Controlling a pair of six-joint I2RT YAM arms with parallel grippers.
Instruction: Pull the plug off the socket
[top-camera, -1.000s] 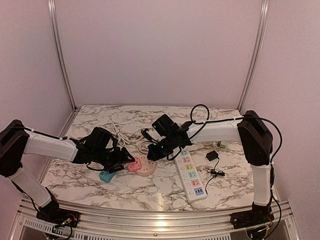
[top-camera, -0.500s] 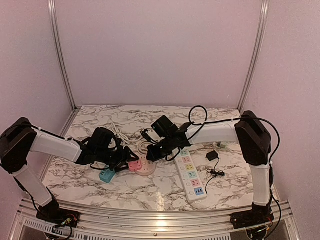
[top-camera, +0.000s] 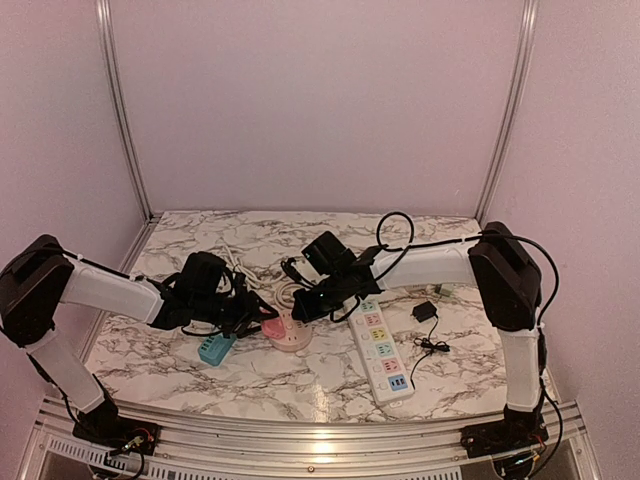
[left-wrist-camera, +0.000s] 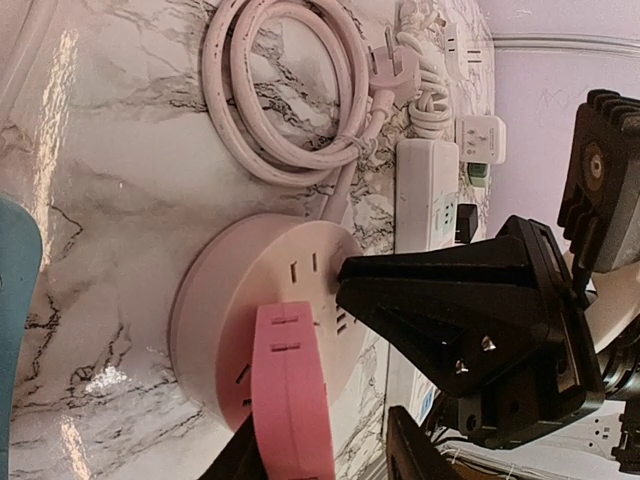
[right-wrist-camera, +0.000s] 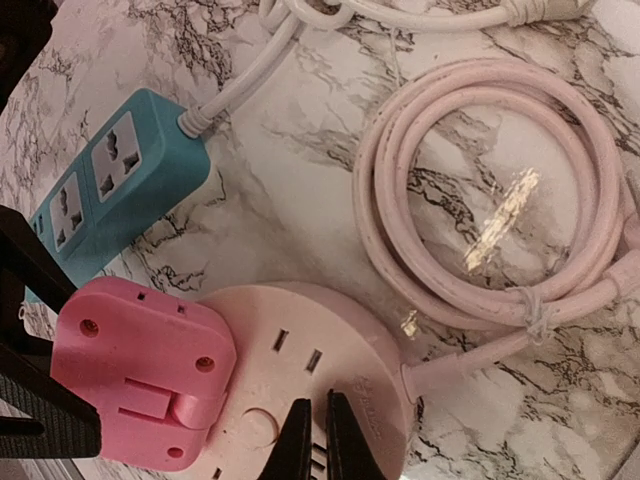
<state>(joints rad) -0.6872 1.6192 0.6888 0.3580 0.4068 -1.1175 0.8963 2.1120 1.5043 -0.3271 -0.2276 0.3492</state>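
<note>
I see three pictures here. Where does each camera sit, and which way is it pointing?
Top external: fixed high behind the arms, looking down over the marble table; both arms show, bases at the bottom.
Left wrist: on the left arm, looking along the left pincer at the pink plug; its fingertips show at the bottom edge.
Right wrist: on the right arm, looking down on the round socket; the right pincer tips show at the bottom.
Shared: both wrist views show the pink plug and round socket.
</note>
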